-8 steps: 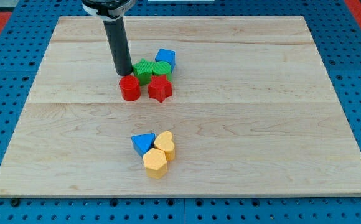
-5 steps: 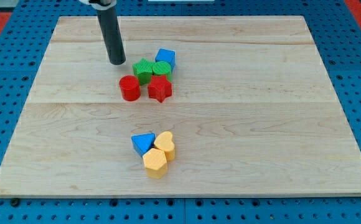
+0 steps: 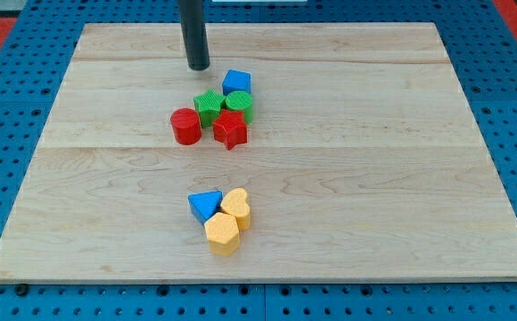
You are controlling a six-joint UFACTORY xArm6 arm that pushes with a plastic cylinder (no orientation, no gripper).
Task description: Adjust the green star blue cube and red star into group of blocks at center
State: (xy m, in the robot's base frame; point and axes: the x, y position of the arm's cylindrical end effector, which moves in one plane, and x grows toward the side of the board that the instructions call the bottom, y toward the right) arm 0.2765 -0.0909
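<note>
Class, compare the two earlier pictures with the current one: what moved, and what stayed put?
My tip moved from beside the red cylinder toward the view's top and right; it now sits clear above the green star, left of the blue cube. The green star, green cylinder and red star shifted slightly toward the view's right and bottom; the other blocks stayed put.

Bright, even light from overhead fills the sharp, undistorted picture, leaving the pale wooden desk (image 3: 348, 169) free of glare from edge to edge, with only short soft shadows hugging the blocks and no blur at its corners.
</note>
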